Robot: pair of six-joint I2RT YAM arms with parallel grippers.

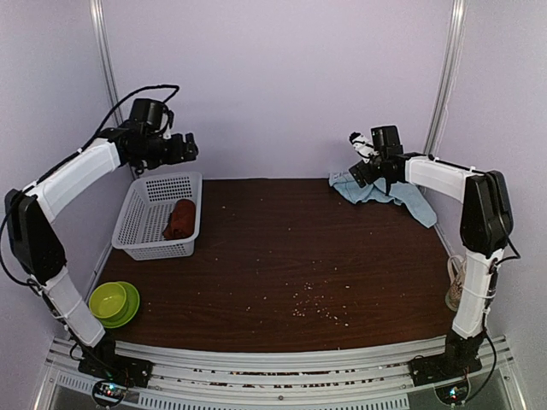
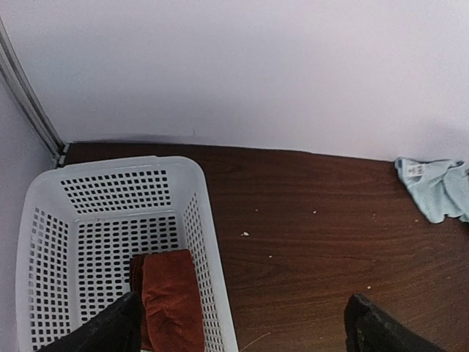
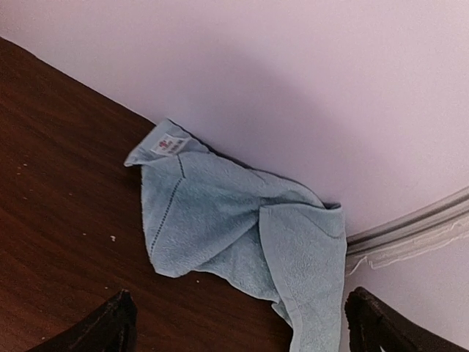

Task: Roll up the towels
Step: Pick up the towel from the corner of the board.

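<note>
Both pairs of jaws stand wide apart with nothing between them. The left gripper [image 1: 183, 147] hangs above the far end of the white perforated plastic basket [image 1: 137, 224]. The right gripper [image 1: 366, 168] hovers well away from the basket, across the dark brown wooden table [image 1: 291, 256], at the far corner opposite it.

By my judgement the task is about half done. The rust-red cloth towel [image 2: 172, 297] lies inside the basket, beside its right wall, as a compact bundle that looks rolled. The pale light-blue cloth towel [image 3: 234, 220] is not rolled. It lies crumpled well apart from the basket, against the back wall under the right gripper, with a small white label showing at one corner. It has yet to be spread flat and rolled up.

Some things stay unclear. The left wrist view cuts off the red towel's near end, and a dark finger [image 2: 110, 331] covers part of it, so I cannot tell whether it is tightly rolled or only folded. The blue towel's lower end runs out of the right wrist view, and from above the gripper hides part of it. The right fingertips do not touch the cloth. The pale specks [image 1: 312, 307] scattered on the table nearer than the basket are too small to identify. A lime-green round bowl [image 1: 114, 301] sits just nearer than the basket.
</note>
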